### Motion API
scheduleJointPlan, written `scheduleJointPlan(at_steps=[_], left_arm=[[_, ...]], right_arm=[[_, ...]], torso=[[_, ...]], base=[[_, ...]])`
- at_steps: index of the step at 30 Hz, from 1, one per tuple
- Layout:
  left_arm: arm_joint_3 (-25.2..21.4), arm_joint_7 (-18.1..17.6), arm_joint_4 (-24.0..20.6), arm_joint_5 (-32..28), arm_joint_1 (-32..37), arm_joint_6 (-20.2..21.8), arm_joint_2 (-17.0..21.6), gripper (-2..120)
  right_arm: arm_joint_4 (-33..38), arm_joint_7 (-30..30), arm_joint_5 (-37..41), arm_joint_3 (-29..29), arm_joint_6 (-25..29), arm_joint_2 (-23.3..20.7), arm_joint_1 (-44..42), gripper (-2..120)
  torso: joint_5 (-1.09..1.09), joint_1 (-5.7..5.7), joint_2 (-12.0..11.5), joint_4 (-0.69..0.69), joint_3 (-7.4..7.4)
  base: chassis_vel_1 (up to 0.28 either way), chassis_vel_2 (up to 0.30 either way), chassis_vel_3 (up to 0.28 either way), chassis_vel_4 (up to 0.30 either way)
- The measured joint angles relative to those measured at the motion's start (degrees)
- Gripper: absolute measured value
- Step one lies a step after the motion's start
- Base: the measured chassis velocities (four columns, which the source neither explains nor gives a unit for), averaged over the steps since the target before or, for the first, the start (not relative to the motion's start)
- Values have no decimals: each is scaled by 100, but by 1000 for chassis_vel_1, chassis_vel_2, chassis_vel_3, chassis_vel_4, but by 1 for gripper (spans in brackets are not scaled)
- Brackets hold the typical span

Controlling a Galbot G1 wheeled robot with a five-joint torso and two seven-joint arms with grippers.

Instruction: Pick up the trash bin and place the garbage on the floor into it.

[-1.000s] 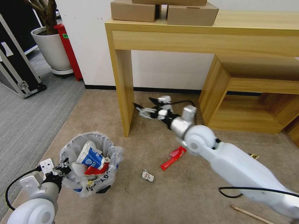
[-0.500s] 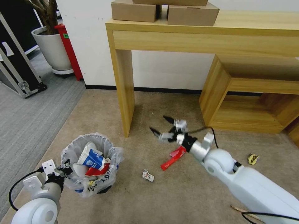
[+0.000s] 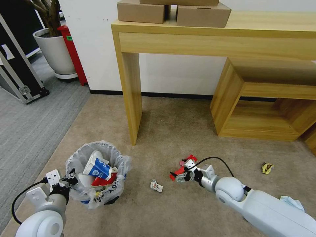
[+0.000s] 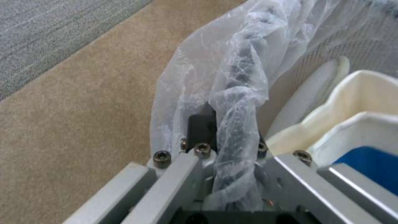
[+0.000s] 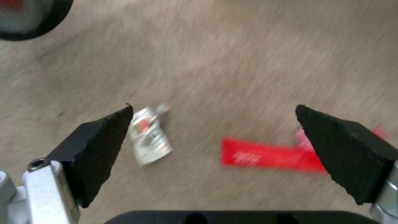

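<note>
1. Wrapper (image 3: 184,166), red, lies flat on the floor (image 3: 171,131) under your right claw (image 3: 180,176), jaws apart, long axis spanning the gap.
2. Left claw (image 3: 67,181) is clamped on the trash bin (image 3: 98,174) rim.

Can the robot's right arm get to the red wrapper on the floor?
Probably yes. The right gripper hangs open just over the red wrapper, which lies flat on bare floor with nothing over it. The crumpled white packet sits apart, to the side.
</note>
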Motion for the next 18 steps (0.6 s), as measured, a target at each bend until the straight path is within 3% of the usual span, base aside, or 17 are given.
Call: scheduleJointPlan(at_steps=[2, 7, 10, 18], left_arm=[[15, 3, 27, 17, -8, -6, -10, 1], [16, 5, 46, 23, -7, -15, -14, 1], [17, 5, 67, 23, -12, -16, 3, 1], [13, 7, 142, 6, -37, -25, 33, 1]], right_arm=[[54, 351, 371, -253, -564, 147, 197, 100], [-75, 808, 679, -711, -1123, 389, 560, 100], [-384, 1249, 1081, -1055, -1752, 724, 870, 100], [-1296, 1391, 1191, -1590, -2136, 1405, 1361, 100]], torso=[[-1, 0, 0, -1, 0], [-2, 0, 0, 0, 0], [-2, 0, 0, -1, 0], [-1, 0, 0, 0, 1]], base=[[0, 0, 0, 0], [0, 0, 0, 0], [0, 0, 0, 0], [0, 0, 0, 0]])
